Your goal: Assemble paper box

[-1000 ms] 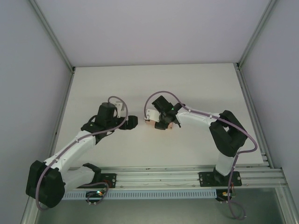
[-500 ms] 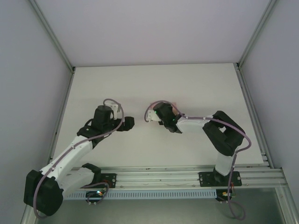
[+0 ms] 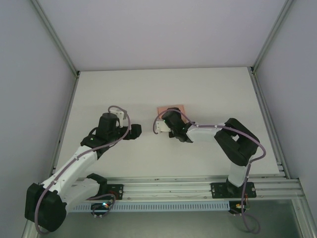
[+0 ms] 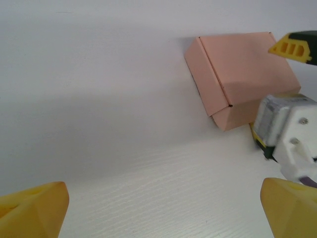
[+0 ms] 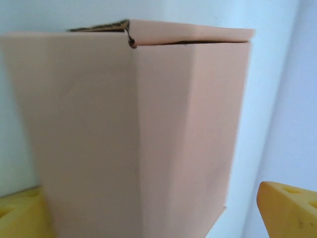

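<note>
The paper box is a small salmon-pink closed box that rests on the white table near its middle. In the left wrist view the box lies at the upper right, lid down. My right gripper reaches it from the near side. In the right wrist view the box stands between the yellow fingers, with table showing between it and the right finger. That gripper is open. My left gripper hovers open to the box's left, over bare table.
Grey walls and metal frame rails close in the table at the left, back and right. The arm bases sit on a rail at the near edge. Bare table lies behind the box and on both sides.
My right gripper moved away from the bases with the box, then opened, and the box now rests on the table. My left arm drew back slightly to the left.
</note>
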Controlling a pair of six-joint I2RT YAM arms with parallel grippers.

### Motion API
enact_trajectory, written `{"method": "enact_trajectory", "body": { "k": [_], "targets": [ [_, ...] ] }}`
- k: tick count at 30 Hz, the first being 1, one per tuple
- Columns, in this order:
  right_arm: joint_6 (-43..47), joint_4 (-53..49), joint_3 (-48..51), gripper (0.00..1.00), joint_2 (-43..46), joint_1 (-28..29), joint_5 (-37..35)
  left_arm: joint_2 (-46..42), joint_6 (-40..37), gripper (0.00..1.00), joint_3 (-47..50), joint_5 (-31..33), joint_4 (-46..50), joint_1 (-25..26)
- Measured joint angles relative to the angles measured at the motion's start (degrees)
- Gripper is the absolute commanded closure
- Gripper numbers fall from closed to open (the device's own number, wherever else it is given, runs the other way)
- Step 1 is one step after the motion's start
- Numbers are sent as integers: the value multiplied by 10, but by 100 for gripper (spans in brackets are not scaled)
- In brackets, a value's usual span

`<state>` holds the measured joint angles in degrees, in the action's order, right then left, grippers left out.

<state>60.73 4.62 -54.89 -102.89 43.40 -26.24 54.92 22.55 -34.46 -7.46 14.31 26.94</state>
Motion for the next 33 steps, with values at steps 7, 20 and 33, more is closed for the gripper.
{"method": "enact_trajectory", "body": {
  "k": [7,20,33],
  "targets": [
    [-72,-164,-31,0,67,6,73,8,0,0,0,2,-4,-4],
    [-339,-14,130,0,343,-194,187,55,-41,0,-25,92,-57,-158],
    [-610,363,339,0,189,-431,208,308,-190,0,143,174,-567,-267]
  ]
}}
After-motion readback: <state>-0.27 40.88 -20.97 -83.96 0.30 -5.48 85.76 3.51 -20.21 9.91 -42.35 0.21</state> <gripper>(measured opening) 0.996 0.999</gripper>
